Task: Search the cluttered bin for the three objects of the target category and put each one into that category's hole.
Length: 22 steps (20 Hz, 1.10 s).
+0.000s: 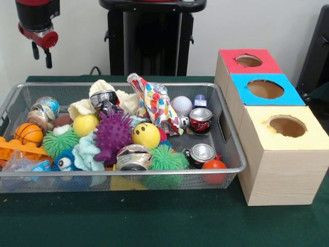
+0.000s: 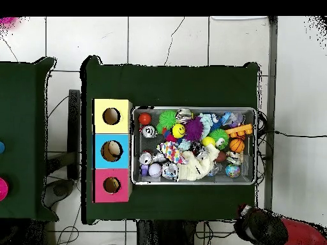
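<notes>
The silver wire-mesh bin (image 1: 154,171) sits on the green table, full of clutter; in the overhead view its rim (image 2: 191,108) lies right of the boxes. A cream-tan plush (image 1: 126,102) lies at the bin's back, partly under a small can; it also shows in the overhead view (image 2: 195,168). The brown teddy and the orange tiger are hidden or out of view. The red-topped hole (image 1: 249,60) is on the farthest wooden box, also seen from overhead (image 2: 112,185). My gripper (image 1: 41,55) hangs high beyond the bin's far left corner, open and empty. My arm (image 2: 274,228) is outside the bin.
The bin holds a purple spiky ball (image 1: 112,135), green spiky balls (image 1: 165,160), a yellow smiley ball (image 1: 146,135), cans (image 1: 200,119), a basketball (image 1: 28,134), a baseball (image 1: 181,105) and a dotted cloth (image 1: 154,103). Blue-topped (image 1: 264,89) and yellow-topped (image 1: 287,126) holes sit nearer.
</notes>
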Each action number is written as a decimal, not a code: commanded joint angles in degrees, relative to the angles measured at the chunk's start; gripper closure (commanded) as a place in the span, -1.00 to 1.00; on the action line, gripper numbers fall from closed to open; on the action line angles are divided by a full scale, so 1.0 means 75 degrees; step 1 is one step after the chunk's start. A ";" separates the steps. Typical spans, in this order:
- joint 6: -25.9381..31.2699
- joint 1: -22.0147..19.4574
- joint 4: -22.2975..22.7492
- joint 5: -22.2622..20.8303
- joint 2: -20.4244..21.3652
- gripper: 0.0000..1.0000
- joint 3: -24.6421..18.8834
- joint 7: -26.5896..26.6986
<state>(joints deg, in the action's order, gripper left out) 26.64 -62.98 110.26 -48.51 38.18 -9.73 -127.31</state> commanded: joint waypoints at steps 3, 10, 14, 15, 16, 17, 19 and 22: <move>-0.0470 -0.1076 0.0726 -0.1517 0.0533 -1.00 -0.1545 0.3764; -0.0009 -0.1340 0.0780 -0.1455 0.0717 -1.00 -0.2034 0.3782; 0.0031 -0.1357 0.0774 -0.1442 0.0710 -1.00 -0.2097 0.3747; 0.0042 -0.1364 0.0767 -0.1428 0.0709 -1.00 -0.2112 0.3753; 0.0061 -0.1368 0.0731 -0.1427 0.0681 -1.00 -0.2134 0.3767; 0.0089 -0.1360 0.0694 -0.1435 0.0655 -1.00 -0.2147 0.3779; 0.0235 -0.1360 0.0532 -0.1358 0.0510 -1.00 -0.2277 0.3884; 0.0512 -0.1218 0.0055 -0.1195 0.0167 -1.00 -0.2525 0.3928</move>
<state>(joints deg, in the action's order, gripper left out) 26.38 -73.68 115.31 -56.67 42.80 -20.85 -115.71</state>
